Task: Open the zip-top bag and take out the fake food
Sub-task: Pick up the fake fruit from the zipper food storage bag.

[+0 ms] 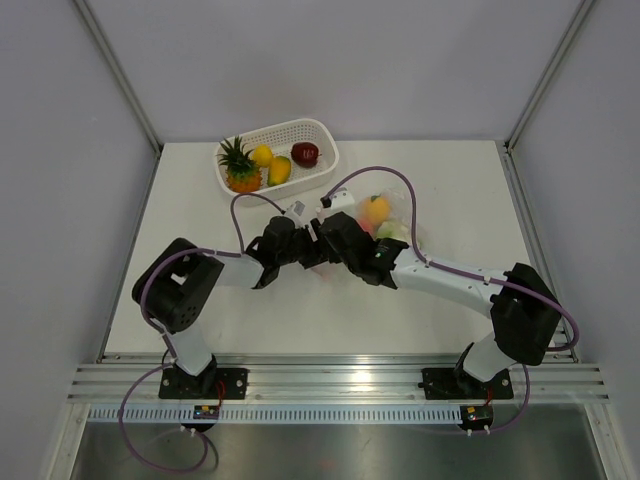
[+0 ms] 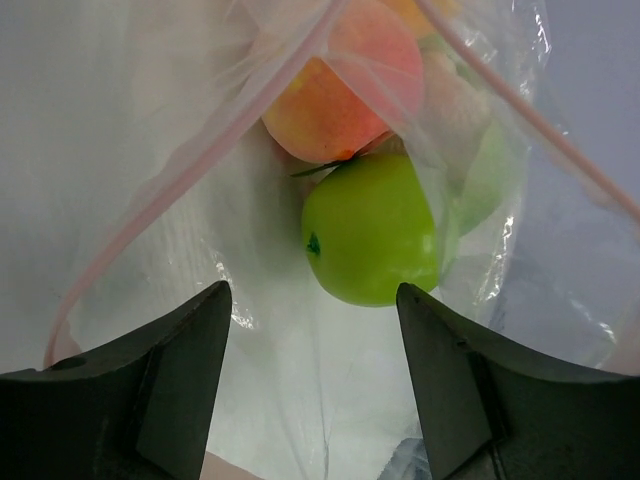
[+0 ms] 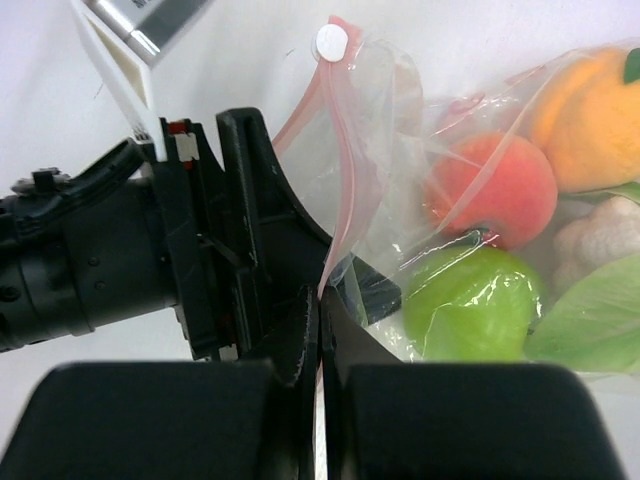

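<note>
The zip-top bag (image 1: 392, 222) lies mid-table, clear with a pink zip strip (image 2: 180, 170). Its mouth is spread apart. My right gripper (image 3: 321, 295) is shut on one pink lip of the mouth. My left gripper (image 2: 311, 290) is open and points into the mouth, its fingers (image 2: 170, 380) on either side of the opening and holding nothing. Just ahead of it lies fake food: a green apple (image 2: 372, 228) and a peach (image 2: 340, 85). The right wrist view also shows an orange (image 3: 590, 105) and a white cauliflower (image 3: 590, 240) deeper in the bag.
A white perforated basket (image 1: 322, 135) stands at the back of the table, holding a pineapple (image 1: 240, 168), yellow pieces (image 1: 262, 155) and a dark red piece (image 1: 305, 153). Both arms meet closely at mid-table (image 1: 320, 245). Grey walls enclose the table.
</note>
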Robot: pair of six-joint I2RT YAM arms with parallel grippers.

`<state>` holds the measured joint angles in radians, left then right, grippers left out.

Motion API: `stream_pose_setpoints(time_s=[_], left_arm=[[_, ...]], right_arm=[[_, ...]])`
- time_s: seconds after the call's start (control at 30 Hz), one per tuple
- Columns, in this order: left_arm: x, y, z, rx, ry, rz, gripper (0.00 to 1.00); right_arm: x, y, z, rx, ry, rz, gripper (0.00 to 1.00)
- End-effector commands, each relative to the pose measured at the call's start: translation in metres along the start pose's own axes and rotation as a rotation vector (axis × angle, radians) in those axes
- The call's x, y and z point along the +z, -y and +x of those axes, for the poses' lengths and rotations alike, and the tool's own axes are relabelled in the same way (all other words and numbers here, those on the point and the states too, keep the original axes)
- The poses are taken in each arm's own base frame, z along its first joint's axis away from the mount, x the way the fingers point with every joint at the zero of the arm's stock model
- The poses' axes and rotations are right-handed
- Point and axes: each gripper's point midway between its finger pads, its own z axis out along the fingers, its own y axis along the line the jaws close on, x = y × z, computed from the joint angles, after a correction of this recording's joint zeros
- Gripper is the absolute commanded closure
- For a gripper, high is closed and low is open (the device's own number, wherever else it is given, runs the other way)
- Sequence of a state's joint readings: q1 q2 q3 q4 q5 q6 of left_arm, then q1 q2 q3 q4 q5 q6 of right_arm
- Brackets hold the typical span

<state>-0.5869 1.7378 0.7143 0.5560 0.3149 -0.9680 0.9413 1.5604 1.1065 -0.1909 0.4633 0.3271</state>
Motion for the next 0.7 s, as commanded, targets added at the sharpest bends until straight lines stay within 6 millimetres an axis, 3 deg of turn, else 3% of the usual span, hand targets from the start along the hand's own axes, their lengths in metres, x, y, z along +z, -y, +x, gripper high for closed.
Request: stream_pose_setpoints(time_s=[0.0,0.13,0.3,0.37,0.53,0.67], left_arm=[[0.004,0.041,-0.005,0.018,0.006,0.165,0.29],[0.004,0.044,-0.006,0.028,0.015,0.179,0.29],[0.004,0.043,-0.008,0.044,0.022,0.168,0.29],[0.005,0.042,-0.008,0.047,0.024,0.164,0.29],[0.007,0.041,-0.009,0.048,0.025,0.163,0.29],[0.007,0.041,-0.010,0.061,0.026,0.160,0.29]], right_arm=[[-0.007,-0.009,-0.030,0.020,0.084,-0.005,1.00],[-0.009,-0.008,-0.030,0.017,0.086,-0.007,1.00],[-0.014,-0.004,-0.033,0.030,0.098,0.002,0.58],[-0.021,0.003,-0.038,0.042,0.123,0.019,0.51],[-0.040,0.029,-0.049,0.087,0.203,0.098,0.41],[-0.045,0.054,-0.051,0.164,0.215,0.122,0.40]])
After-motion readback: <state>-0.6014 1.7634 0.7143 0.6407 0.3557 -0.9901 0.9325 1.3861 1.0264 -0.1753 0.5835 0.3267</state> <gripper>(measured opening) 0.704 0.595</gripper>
